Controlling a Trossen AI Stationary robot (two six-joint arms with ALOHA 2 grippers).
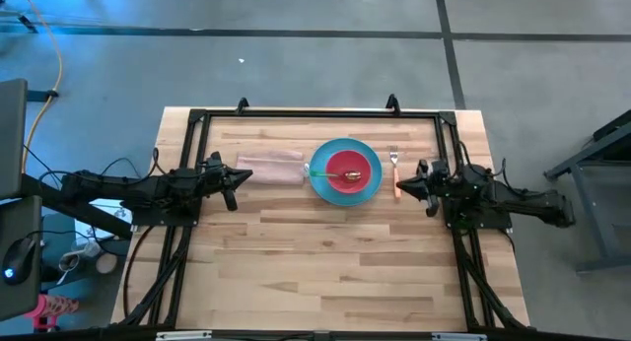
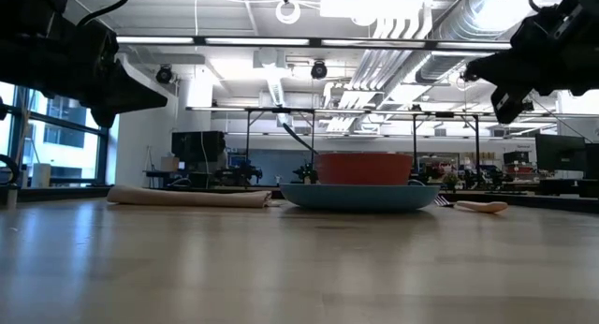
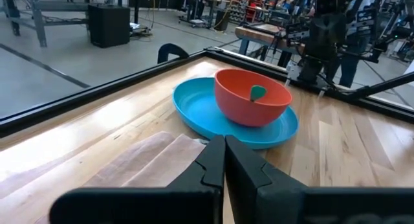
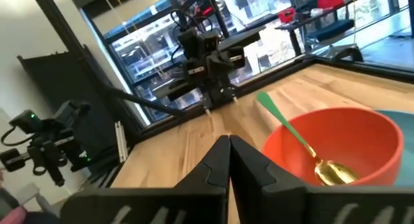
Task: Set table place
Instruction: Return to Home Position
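A blue plate (image 1: 345, 170) sits on the table (image 1: 335, 262) toward its far side, with a red bowl (image 1: 348, 170) standing on it. A gold spoon with a green handle (image 4: 294, 133) lies in the bowl, its handle leaning over the rim. A beige folded napkin (image 1: 269, 169) lies flat left of the plate. A fork with an orange handle (image 1: 395, 170) lies flat right of the plate. My left gripper (image 1: 237, 180) is shut and empty, above the table beside the napkin's left end. My right gripper (image 1: 404, 186) is shut and empty, near the fork's handle end.
A black metal frame (image 1: 315, 113) edges the table's far side and runs along both sides. The near half of the wood top shows bare wood.
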